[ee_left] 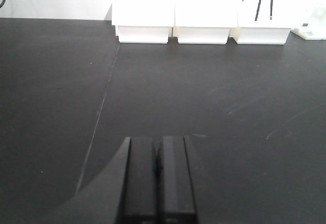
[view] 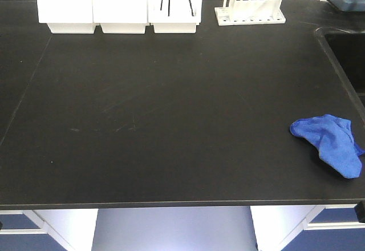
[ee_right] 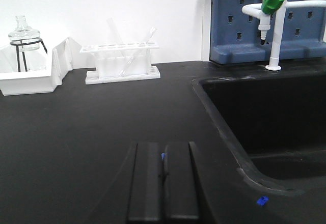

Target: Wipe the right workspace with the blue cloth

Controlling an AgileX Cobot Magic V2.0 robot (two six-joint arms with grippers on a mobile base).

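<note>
Reaching for the cloth is the first job

The blue cloth [view: 329, 141] lies flat on the black surface [view: 171, 120], near its front right corner and just in front of the sink [view: 348, 51]. Nothing is touching it. Its long side runs on a slant, from the back left down to the front right edge.

The left fingers [ee_left: 142, 178] are pressed together with nothing between them. They hang over the left part of the surface, facing the 3 white bins [ee_left: 204, 20] at the back edge. The right fingers [ee_right: 147, 183] are pressed together too and hold nothing. They sit over the right part, with the sink [ee_right: 275, 117] just to their right.

I think the right arm is nearer, as the cloth is on the sink side. Only small bits of the cloth show in the right wrist view, and none in the left, so I cannot tell how close the fingers are. It likely lies nearer the front edge than they point. The right fingers would need to spread first, then come down across the short side of the cloth.
</note>
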